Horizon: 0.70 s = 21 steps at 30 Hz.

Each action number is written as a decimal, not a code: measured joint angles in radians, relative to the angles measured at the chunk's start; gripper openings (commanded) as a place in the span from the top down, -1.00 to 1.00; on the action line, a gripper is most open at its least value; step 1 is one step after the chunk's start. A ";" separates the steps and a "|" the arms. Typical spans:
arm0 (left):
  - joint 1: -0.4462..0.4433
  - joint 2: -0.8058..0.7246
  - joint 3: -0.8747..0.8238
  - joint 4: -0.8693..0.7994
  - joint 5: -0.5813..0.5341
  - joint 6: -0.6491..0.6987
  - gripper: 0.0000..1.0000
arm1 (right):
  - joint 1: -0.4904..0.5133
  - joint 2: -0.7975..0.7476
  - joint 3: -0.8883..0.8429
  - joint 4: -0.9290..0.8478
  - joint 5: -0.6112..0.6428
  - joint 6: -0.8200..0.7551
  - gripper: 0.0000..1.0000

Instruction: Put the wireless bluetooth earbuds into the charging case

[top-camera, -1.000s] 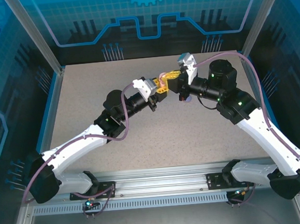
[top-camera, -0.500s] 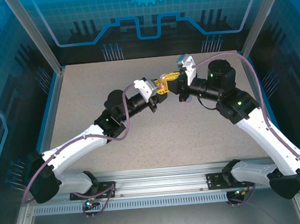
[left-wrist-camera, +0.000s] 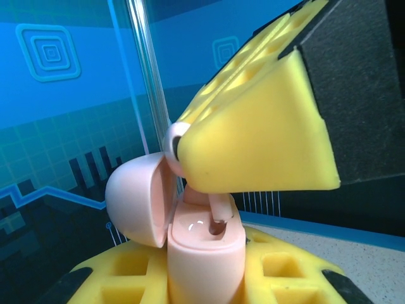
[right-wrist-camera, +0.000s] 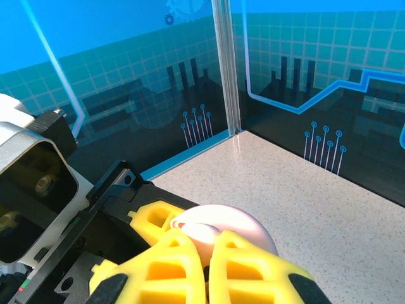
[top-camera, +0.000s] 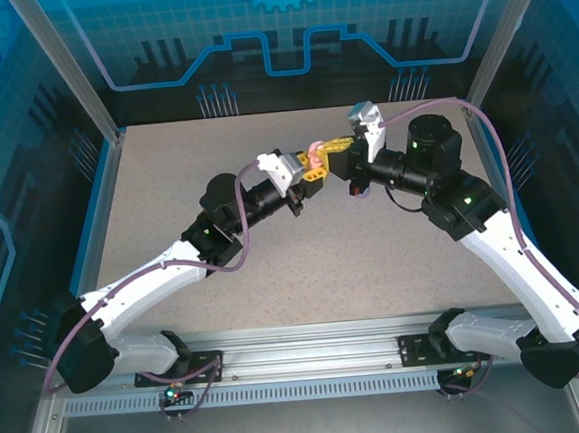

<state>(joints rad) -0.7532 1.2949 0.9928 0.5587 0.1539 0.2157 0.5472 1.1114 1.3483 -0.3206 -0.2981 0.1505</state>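
Observation:
A pale pink charging case point(left-wrist-camera: 205, 253) stands upright with its domed lid point(left-wrist-camera: 135, 204) swung open to the left. My left gripper point(left-wrist-camera: 205, 282) is shut on the case body, one yellow finger point(left-wrist-camera: 120, 275) on each side. My right gripper point(right-wrist-camera: 207, 266) comes in from above, shut on a pink earbud point(left-wrist-camera: 219, 212). The earbud's stem reaches down into the right socket of the case. From above, the two grippers meet over the table's far middle, left gripper point(top-camera: 309, 168) and right gripper point(top-camera: 334, 147), with the pink case point(top-camera: 315, 154) between them.
The speckled table point(top-camera: 224, 272) spreads out below both arms. Blue-lit transparent walls with metal posts point(right-wrist-camera: 226, 63) close it in at the back and sides. The case is held in the air above the surface.
The right arm has shifted slightly right and back, and its gripper has tilted over the case. The left arm has held still with the case.

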 measured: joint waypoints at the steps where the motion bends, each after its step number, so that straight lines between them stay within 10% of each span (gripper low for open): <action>1: -0.001 0.000 0.000 0.000 0.000 0.000 1.00 | 0.000 0.000 0.000 -0.001 -0.001 0.002 0.87; 21: -0.001 0.000 0.000 -0.031 -0.003 0.000 1.00 | -0.016 0.034 0.040 -0.078 -0.054 -0.083 0.89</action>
<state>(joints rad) -0.7540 1.2949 0.9928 0.5282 0.1505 0.2161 0.5308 1.1458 1.3884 -0.3988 -0.3519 0.0673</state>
